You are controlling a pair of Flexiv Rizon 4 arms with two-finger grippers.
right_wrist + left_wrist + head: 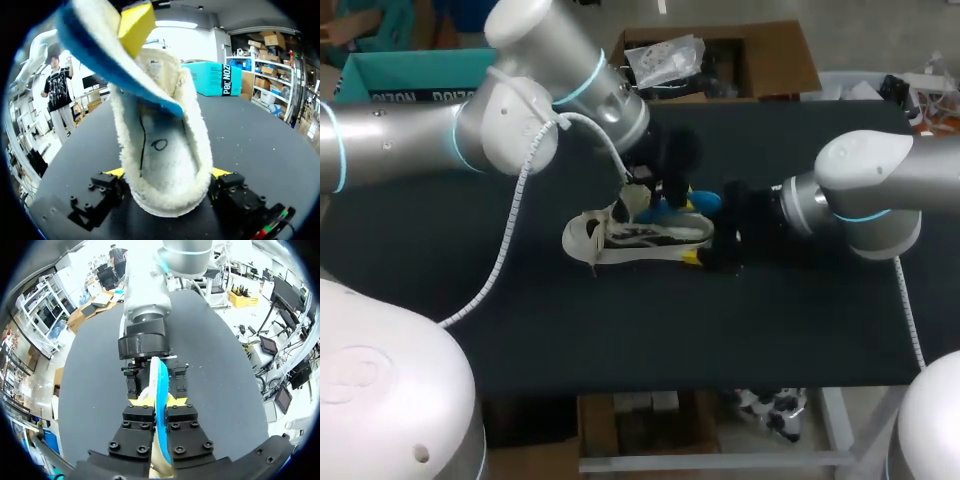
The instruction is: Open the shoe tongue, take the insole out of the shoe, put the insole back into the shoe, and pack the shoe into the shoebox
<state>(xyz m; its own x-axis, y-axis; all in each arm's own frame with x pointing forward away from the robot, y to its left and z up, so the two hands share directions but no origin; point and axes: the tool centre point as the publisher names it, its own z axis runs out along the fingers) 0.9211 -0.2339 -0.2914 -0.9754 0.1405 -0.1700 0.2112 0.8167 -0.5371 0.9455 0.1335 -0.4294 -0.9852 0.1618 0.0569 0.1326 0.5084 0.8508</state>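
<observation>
Nearest you lies the bare front part of the dark table (620, 340). Just past it, at the table's middle, sits the shoe (640, 238), a white one with dark markings. Its toe points to your left and its heel to your right.

Your right gripper (705, 255) is at the heel and clenched on it. In the right wrist view the two yellow tips press the fleecy heel from either side (167, 175), and you look straight down the shoe's (160, 150) open, pale lining.

Just beyond the shoe's opening, your left gripper (655, 200) comes down from above and grasps the insole (703, 200). The insole is blue on one face and pale on the other. It is lifted over the shoe, with one end still down near the opening.

In the left wrist view the insole (161, 380) stands on edge, pinched between the fingers (157, 402), with your right arm just ahead. From the right wrist you see the insole (100, 55) slanting above the heel, with one left fingertip (135, 20) on its pale face.

Farther off, at the table's far edge, stands an open cardboard box (775, 60), and toward the far left there is a teal box (410, 75). You cannot tell whether either one rests on the table.
</observation>
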